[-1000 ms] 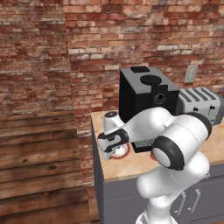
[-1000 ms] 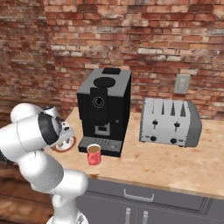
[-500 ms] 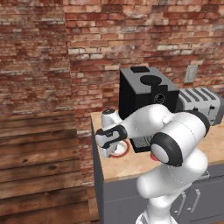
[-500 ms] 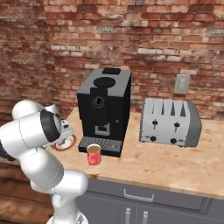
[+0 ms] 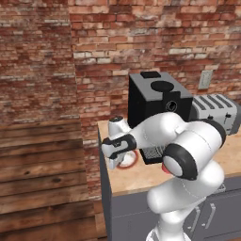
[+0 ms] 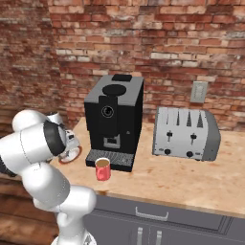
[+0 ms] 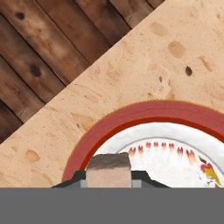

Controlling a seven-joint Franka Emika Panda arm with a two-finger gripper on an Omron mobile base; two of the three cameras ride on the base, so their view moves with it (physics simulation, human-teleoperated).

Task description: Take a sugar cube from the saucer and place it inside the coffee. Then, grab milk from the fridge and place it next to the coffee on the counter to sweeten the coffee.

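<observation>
Down at the small round white saucer with the red-brown rim [image 7: 131, 120], the two-finger gripper [image 7: 109, 177] is clenched on the tiny tan-and-brown sugar cube [image 7: 109, 170], which sits between its dark finger tips just over the plate. The saucer rests on the light wood-grain counter [image 6: 191, 177], near its left end. The small red mug of coffee [image 6: 102, 169] stands in front of the big black coffee machine [image 6: 115, 119], right of the saucer.

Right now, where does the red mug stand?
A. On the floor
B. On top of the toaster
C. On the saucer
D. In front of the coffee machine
D: the right base view shows the mug on the counter just before the coffee machine.
</observation>
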